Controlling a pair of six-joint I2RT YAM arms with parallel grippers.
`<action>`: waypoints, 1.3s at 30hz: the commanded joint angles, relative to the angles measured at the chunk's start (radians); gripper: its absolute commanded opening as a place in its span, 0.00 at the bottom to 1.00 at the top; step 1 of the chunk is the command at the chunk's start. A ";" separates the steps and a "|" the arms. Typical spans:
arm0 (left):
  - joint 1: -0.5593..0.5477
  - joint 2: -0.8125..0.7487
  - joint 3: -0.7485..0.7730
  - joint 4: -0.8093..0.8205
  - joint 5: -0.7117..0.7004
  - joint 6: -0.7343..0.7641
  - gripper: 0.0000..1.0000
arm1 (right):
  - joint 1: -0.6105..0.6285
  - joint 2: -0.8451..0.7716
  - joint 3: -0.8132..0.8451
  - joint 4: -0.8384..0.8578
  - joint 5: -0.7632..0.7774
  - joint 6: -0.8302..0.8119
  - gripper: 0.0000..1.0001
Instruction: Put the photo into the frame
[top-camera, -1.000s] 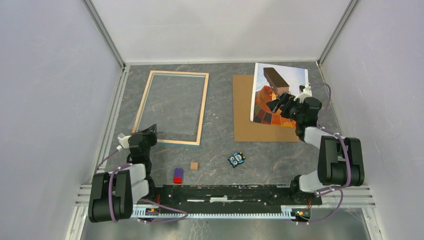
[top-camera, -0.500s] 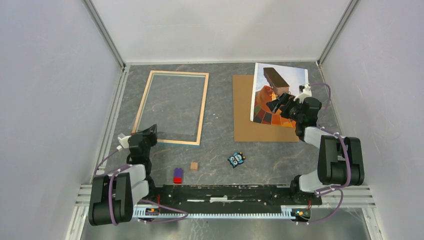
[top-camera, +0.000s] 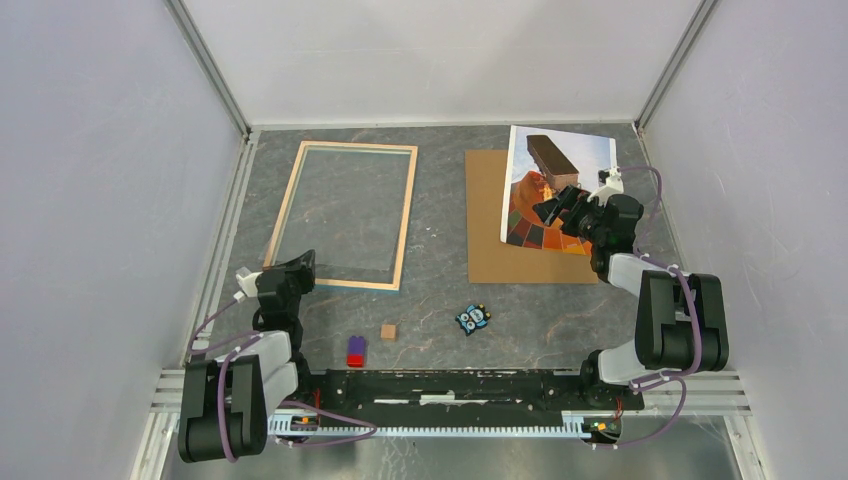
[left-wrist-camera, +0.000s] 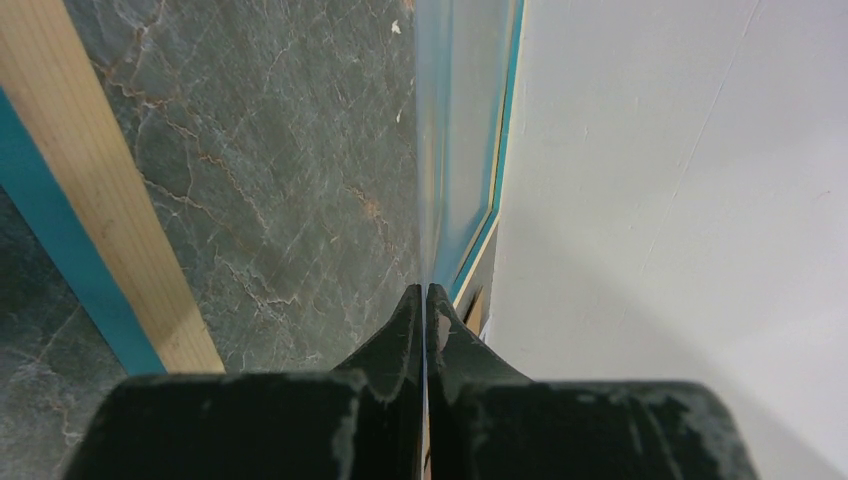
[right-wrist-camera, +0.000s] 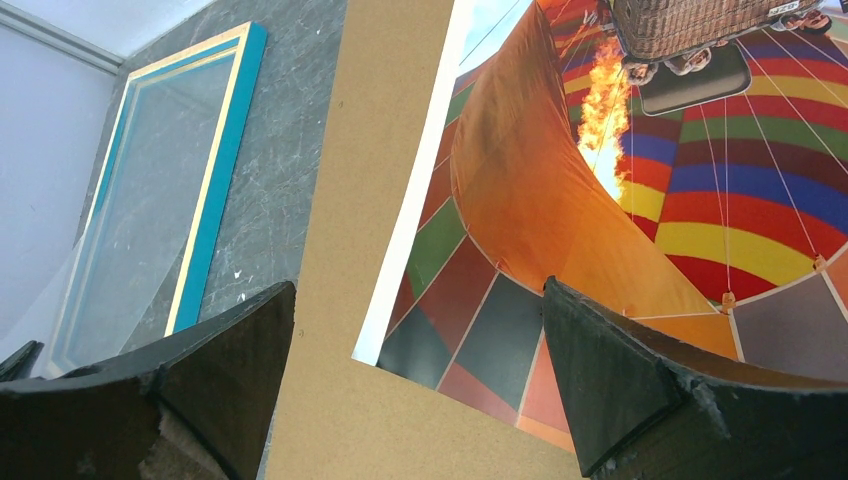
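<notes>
Facing the near left corner of the photo, our right gripper stands wide and empty; the photo lies on the brown backing board, long axis running near to far, well right of the frame, so we judge this arm the nearer

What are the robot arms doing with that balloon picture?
The right gripper is open over the near corner of the photo, which lies face up, partly on a brown board. It hasn't grabbed it yet. The frame lies under a clear sheet on the table to the left, and the left gripper, shut, sits by its near corner.
</notes>
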 joint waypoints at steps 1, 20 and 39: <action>0.005 -0.013 0.010 0.022 0.002 -0.030 0.02 | 0.006 0.008 -0.007 0.053 -0.013 0.003 0.98; 0.004 0.037 0.044 -0.040 0.017 0.008 0.35 | 0.007 0.012 -0.001 0.045 -0.021 -0.003 0.98; 0.004 -0.082 0.269 -0.624 0.117 0.049 1.00 | 0.003 -0.047 0.002 -0.024 0.017 -0.052 0.98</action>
